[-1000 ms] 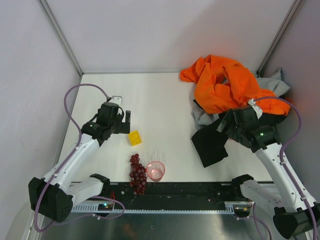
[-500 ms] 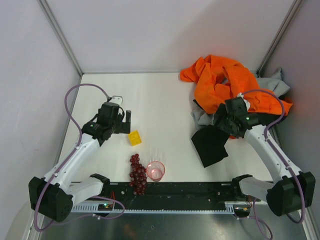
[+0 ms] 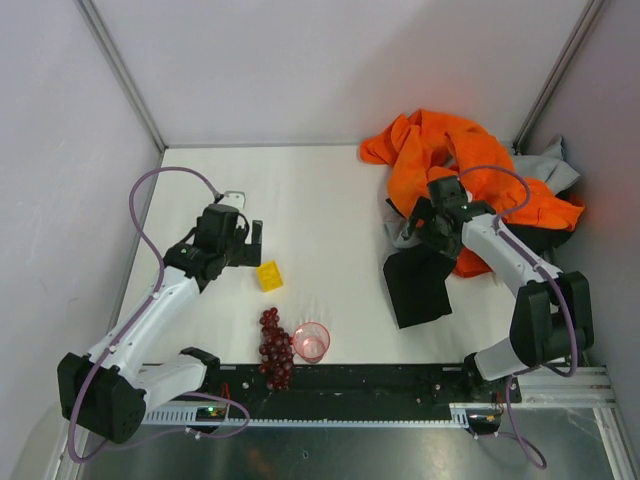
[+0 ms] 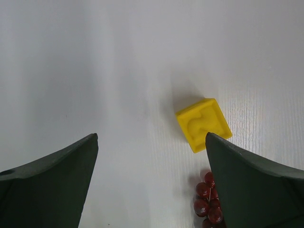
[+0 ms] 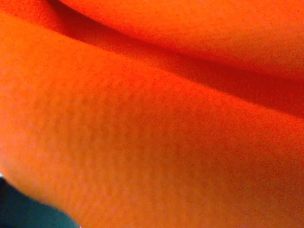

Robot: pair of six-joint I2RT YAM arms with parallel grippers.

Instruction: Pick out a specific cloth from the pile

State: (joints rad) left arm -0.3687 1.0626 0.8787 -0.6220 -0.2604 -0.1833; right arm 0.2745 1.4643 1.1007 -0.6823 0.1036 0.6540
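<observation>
Against the pile [image 3: 470, 170], the right gripper [image 3: 425, 222] is probing, fingers spread wide, gripping nothing. The cloth [image 3: 470, 264] is seemingly peeking out redder under that arm [image 3: 505, 252], calling for a backward reach.

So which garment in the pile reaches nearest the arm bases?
The flat black fabric garment; the bright orange garment and light grey garment lie farther back.
</observation>
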